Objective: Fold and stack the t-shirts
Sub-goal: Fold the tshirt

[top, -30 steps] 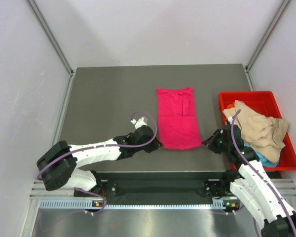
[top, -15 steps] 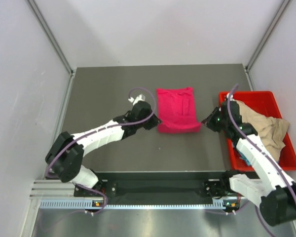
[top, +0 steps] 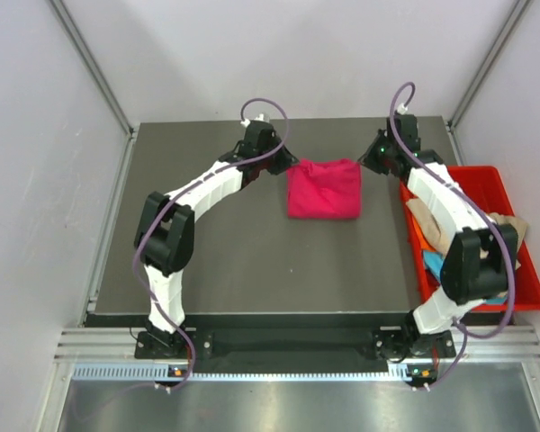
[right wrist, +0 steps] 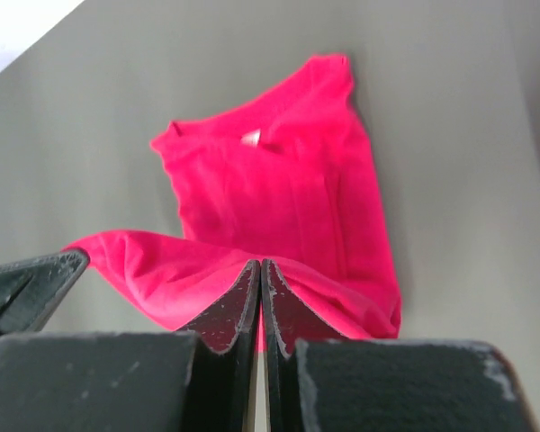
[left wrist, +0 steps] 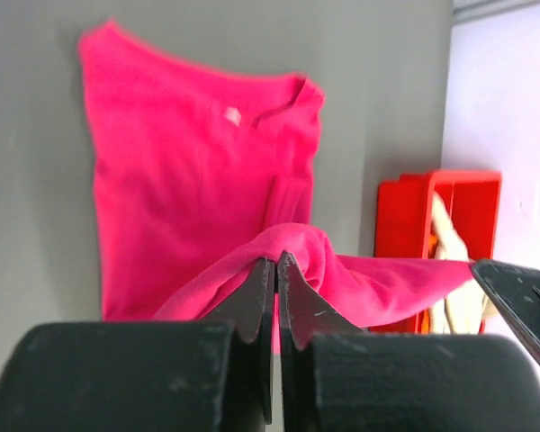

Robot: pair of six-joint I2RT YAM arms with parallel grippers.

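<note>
In both arms' fingers, magenta t-shirt, seemingly doubled.

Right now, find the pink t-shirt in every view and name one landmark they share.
Top external: pink t-shirt at the far middle of the grey table.
Left wrist: across the centre, raised edge pinched in the left fingers.
Right wrist: centre, raised edge pinched in the right fingers.
Shared landmark: the grey table under it; the white neck label shows in both wrist views.

Bright even light, faint shadows, left hand blurred close up
</note>
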